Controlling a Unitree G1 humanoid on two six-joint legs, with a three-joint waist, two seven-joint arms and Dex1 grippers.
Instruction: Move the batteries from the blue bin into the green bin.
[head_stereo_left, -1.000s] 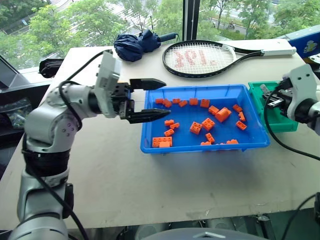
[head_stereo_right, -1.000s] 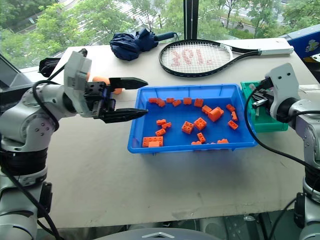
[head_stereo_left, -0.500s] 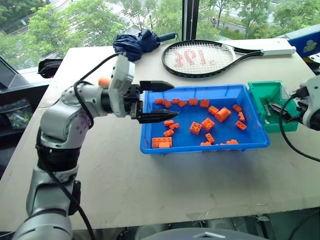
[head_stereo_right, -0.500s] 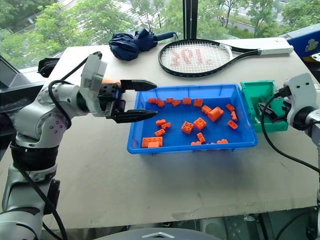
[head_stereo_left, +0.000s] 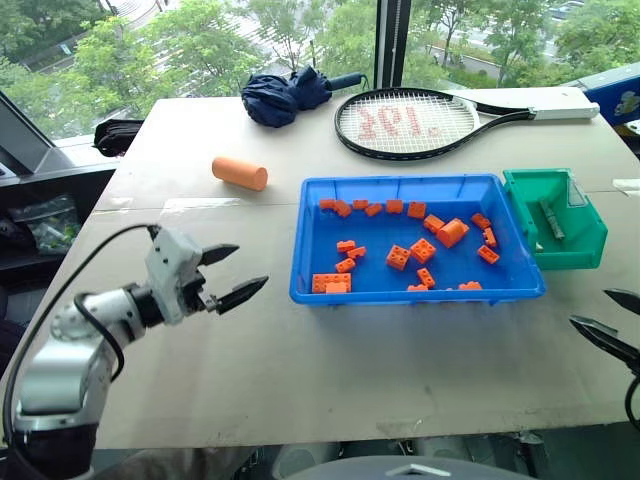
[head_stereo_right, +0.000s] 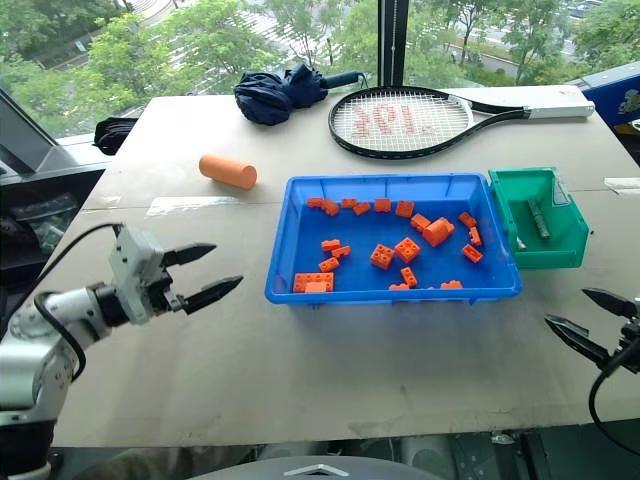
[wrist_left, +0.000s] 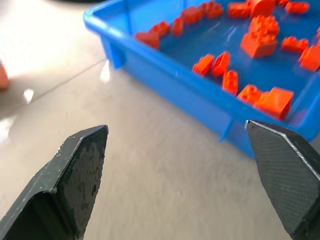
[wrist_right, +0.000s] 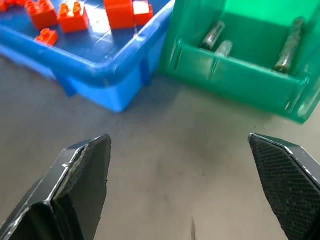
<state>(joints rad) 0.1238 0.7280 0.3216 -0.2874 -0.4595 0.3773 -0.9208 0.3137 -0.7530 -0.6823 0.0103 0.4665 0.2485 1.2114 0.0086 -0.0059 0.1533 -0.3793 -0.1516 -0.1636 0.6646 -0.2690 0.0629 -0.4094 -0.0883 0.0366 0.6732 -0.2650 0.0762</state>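
The blue bin (head_stereo_left: 420, 295) sits right of the table's middle and holds several orange bricks (head_stereo_left: 400, 256). Touching its right side is the green bin (head_stereo_left: 572, 254), with grey batteries (wrist_right: 289, 45) lying inside; one battery (head_stereo_left: 550, 218) shows from the head views. My left gripper (head_stereo_left: 250, 266) hovers open and empty over bare table, well left of the blue bin (wrist_left: 165, 65). My right gripper (head_stereo_right: 566, 306) is open and empty near the table's front right edge, short of the green bin (wrist_right: 235, 75).
An orange cylinder (head_stereo_left: 240, 173) lies on the table left of the blue bin. A tennis racket (head_stereo_left: 420, 120) and a folded dark blue umbrella (head_stereo_left: 285, 95) lie at the back. Bare table runs along the front, between the two grippers.
Both arms dropped and pulled back from the bins. The left gripper left the blue bin's left rim, still open. The right gripper came away from the green bin and now stands open.
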